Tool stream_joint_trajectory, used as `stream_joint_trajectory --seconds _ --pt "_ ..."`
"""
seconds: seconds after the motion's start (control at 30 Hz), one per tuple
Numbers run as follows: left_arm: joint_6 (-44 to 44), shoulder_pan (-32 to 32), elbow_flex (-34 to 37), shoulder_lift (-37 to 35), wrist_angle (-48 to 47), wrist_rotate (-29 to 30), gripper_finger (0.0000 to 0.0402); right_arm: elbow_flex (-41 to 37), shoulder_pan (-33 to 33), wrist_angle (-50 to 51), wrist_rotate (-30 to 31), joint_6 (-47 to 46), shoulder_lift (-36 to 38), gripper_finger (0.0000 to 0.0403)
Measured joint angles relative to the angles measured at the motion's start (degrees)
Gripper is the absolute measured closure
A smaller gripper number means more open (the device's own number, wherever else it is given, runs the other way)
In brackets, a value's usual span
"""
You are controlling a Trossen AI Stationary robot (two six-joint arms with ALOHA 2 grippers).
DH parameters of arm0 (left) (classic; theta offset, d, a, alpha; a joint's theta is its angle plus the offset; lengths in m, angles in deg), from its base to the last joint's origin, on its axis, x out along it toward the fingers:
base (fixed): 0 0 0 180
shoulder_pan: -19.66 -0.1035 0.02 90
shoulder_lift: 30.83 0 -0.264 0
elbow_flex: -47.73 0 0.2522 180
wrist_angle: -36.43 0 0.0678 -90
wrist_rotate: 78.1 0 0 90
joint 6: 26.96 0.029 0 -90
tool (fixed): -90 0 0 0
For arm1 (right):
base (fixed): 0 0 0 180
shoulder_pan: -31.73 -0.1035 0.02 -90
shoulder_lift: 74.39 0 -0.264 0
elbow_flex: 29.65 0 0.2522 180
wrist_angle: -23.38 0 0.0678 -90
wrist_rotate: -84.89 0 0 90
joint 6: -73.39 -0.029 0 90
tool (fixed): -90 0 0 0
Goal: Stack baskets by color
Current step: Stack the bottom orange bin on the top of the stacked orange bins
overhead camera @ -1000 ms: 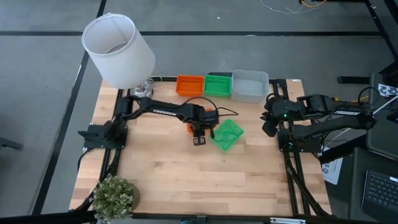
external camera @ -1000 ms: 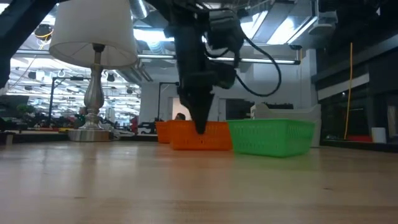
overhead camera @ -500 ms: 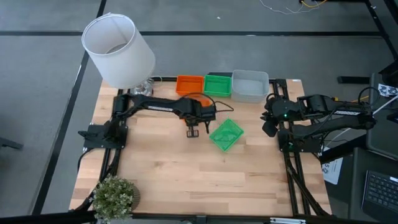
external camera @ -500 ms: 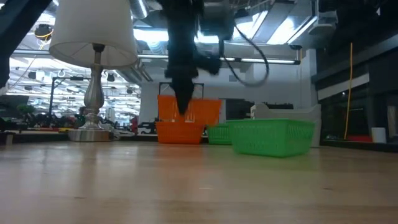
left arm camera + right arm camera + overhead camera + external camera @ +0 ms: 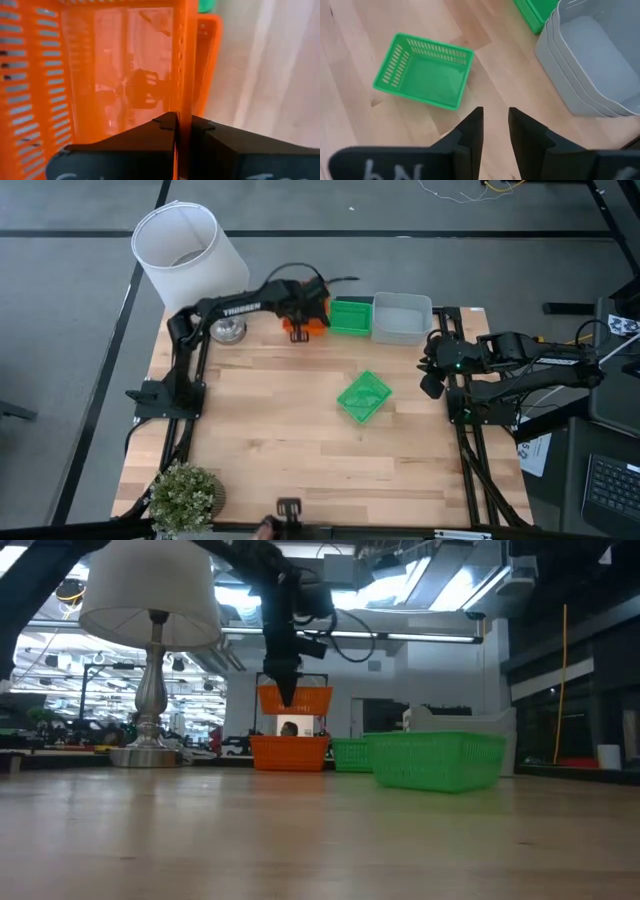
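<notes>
The small orange plastic mesh-sided basket (image 5: 294, 699) hangs in the air just above the orange stack (image 5: 290, 752) at the table's far edge, its wall clenched between the fingers of the left gripper (image 5: 178, 131) — the last orange one, it seems, not yet set down. Beside that stack sit the green stack (image 5: 351, 316) and the pale grey-white stack of slightly larger baskets (image 5: 590, 65), the grey one apparently complete. One loose green mesh basket (image 5: 364, 396) lies alone mid-table, so it is still to be stacked. The right gripper (image 5: 495, 131) waits at the table's right side, fingers apart and grasping nothing. How many baskets the orange and green stacks hold cannot be counted — the arm covers the orange one from above.
</notes>
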Motion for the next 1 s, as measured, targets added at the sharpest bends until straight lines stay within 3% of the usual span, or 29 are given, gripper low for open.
stream_joint_trajectory --seconds 0.2,0.9,1.0 --pt "1.2 -5.63 0.29 -0.05 -0.66 -10.78 0.0401 0.0 0.0 -0.18 0.04 -1.15 0.02 0.0311" --pt "8.56 -6.72 4.79 1.39 3.62 -13.3 0.0401 0.0 0.0 -0.51 0.15 -0.82 0.0 0.0311" --pt "10.13 -6.72 4.79 1.39 3.3 -16.14 0.0402 0.0 0.0 -0.52 0.16 -0.91 0.0 0.0311"
